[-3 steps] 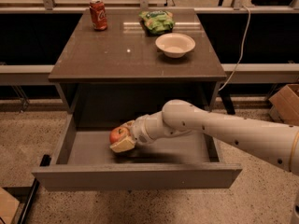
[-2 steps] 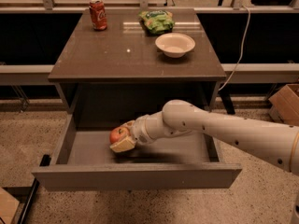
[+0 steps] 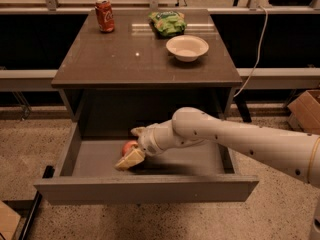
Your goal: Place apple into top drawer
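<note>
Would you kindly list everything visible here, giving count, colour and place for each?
apple: one, red, inside the open top drawer, left of centre.
top drawer: one, grey, pulled out under the tabletop.
table: one, dark grey-brown, centre.
soda can: one, red, back left of the tabletop.
bag: one, green, back centre of the tabletop.
bowl: one, cream, tabletop right of centre.
cardboard box: one, brown, floor at far right.
cable: one, white, hanging right of the table.
arm: one, white, reaching in from the right.
gripper: one, pale, inside the drawer at the apple.

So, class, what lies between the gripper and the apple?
Nothing, in the camera view: the gripper is right against the apple inside the open top drawer.
</note>
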`<state>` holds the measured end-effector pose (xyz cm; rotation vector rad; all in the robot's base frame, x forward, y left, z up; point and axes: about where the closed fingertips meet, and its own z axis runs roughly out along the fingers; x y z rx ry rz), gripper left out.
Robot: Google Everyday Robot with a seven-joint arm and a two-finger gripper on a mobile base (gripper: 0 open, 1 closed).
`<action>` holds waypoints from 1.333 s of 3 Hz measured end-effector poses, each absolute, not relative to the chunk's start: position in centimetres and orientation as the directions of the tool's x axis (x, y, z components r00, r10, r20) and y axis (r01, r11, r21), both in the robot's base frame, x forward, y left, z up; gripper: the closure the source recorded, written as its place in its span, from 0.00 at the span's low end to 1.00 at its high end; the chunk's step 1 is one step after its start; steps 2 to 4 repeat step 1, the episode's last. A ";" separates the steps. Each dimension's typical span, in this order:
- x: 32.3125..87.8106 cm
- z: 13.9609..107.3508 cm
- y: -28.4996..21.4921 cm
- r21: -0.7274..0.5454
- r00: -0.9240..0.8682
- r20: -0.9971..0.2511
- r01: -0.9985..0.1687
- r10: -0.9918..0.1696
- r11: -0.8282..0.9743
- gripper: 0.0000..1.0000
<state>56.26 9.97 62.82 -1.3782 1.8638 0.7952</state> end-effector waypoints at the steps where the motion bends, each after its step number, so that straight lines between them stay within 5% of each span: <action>1: 56.3 62.8 10.0 0.079 -0.211 -0.808 -0.964 -0.551 0.253 0.00; 4: 56.3 62.8 10.0 0.079 -0.211 -0.808 -0.964 -0.551 0.253 0.00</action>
